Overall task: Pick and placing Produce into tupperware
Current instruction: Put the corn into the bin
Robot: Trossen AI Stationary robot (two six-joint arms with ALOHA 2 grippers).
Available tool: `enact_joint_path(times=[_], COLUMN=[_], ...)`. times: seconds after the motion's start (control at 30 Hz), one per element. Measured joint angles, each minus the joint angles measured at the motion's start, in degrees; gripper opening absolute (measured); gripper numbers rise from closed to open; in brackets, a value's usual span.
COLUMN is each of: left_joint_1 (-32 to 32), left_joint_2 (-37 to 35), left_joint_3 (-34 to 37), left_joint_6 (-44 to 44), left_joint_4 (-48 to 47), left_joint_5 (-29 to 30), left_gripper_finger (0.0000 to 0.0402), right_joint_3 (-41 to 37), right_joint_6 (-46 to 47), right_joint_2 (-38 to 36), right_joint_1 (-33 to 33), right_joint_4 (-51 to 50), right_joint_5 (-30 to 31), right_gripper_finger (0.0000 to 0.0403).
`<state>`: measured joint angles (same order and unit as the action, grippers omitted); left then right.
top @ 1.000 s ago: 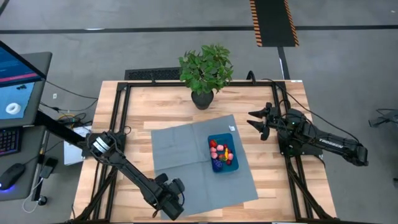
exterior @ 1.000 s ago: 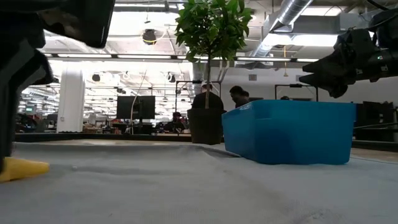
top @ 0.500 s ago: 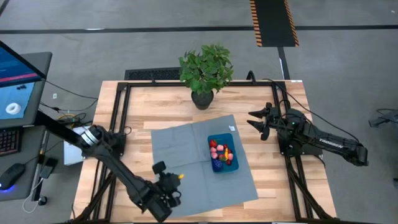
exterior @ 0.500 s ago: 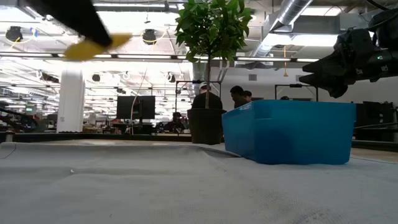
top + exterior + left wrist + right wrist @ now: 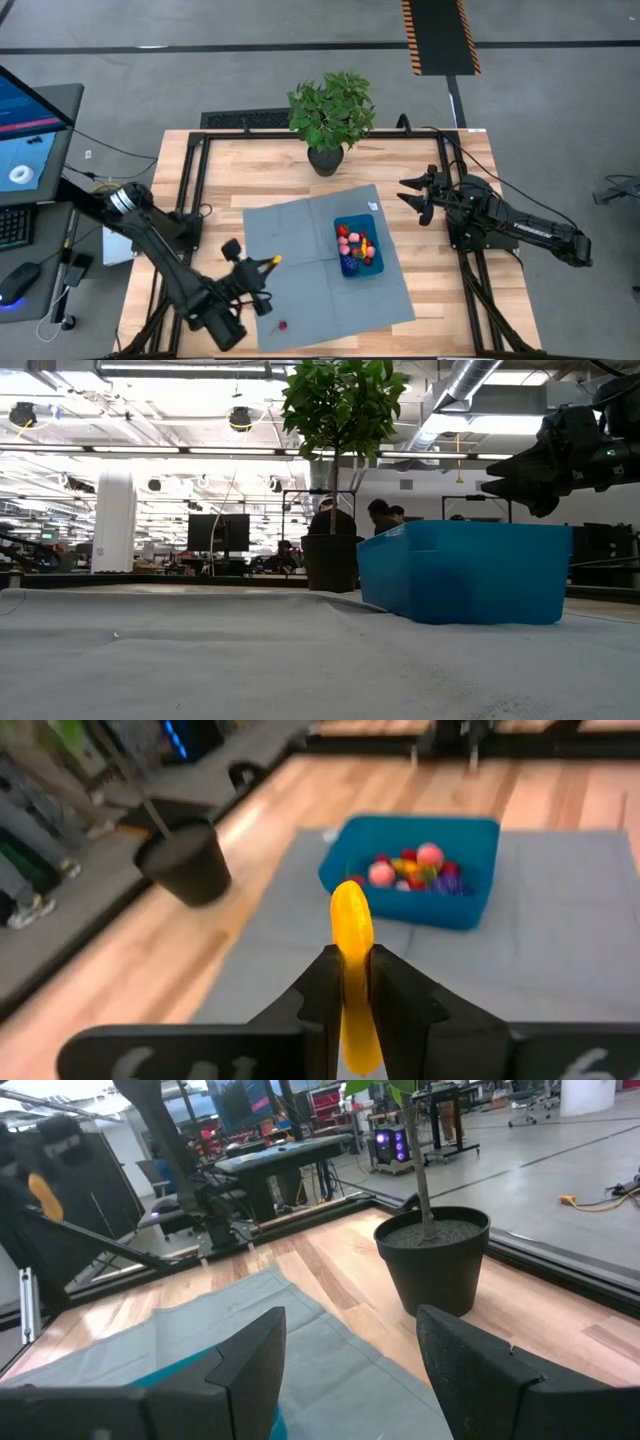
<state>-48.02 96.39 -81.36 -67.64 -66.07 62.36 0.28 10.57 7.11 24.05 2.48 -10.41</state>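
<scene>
The desk (image 5: 260,165) carries a grey mat (image 5: 300,240) spread across its middle, and that mat is the stage: the blue tub (image 5: 358,248) sits on its right half, out in the open where either arm can reach it from above, with the potted plant (image 5: 330,115) standing clear beyond the mat's far edge. Over the mat's near-left part hangs the left pincer (image 5: 262,268), clamped on a yellow banana (image 5: 352,935), the fruit pinched around its middle so only its end sticks out past the fingertips, and the wrist view has it pointing straight at the tub, which reads as a carry lined up for a drop. The right pincer (image 5: 415,197) waits off the mat, over bare wood just right of the tub, fingers spread and holding nothing, out of the other arm's way. Inside the tub there's already a small heap of produce: red and pink pieces, a bit of yellow, and a purple-blue cluster (image 5: 350,265) at the near end, none of it reaching the rim, so room looks plentiful. One tiny red piece (image 5: 282,326) lies alone on the mat near its front edge, well apart from the tub, by my reckoning one more to collect once the banana goes in.
</scene>
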Motion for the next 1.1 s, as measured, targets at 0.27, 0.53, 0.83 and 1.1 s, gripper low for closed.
enact_joint_path(times=[0.27, 0.53, 0.83, 1.1], left_joint_1=[-3.5, -5.0, -4.0, -3.8], left_joint_2=[-7.5, -13.6, -26.3, -39.0], left_joint_3=[0.0, 0.2, 12.6, 32.7], left_joint_6=[-5.9, -18.6, -18.1, -32.0], left_joint_4=[-9.4, -24.0, -20.2, -16.4], left_joint_5=[7.2, 15.5, 19.6, 22.8], left_gripper_finger=[0.0028, 0.0025, 0.0024, 0.0024], right_joint_3=[0.0, 0.0, 0.0, 0.0], right_joint_6=[0.0, 0.0, 0.0, 0.0], right_joint_2=[0.0, 0.0, 0.0, 0.0], right_joint_1=[0.0, 0.0, 0.0, 0.0], right_joint_4=[0.0, 0.0, 0.0, 0.0], right_joint_5=[0.0, 0.0, 0.0, 0.0], right_gripper_finger=[0.0249, 0.0249, 0.0249, 0.0249])
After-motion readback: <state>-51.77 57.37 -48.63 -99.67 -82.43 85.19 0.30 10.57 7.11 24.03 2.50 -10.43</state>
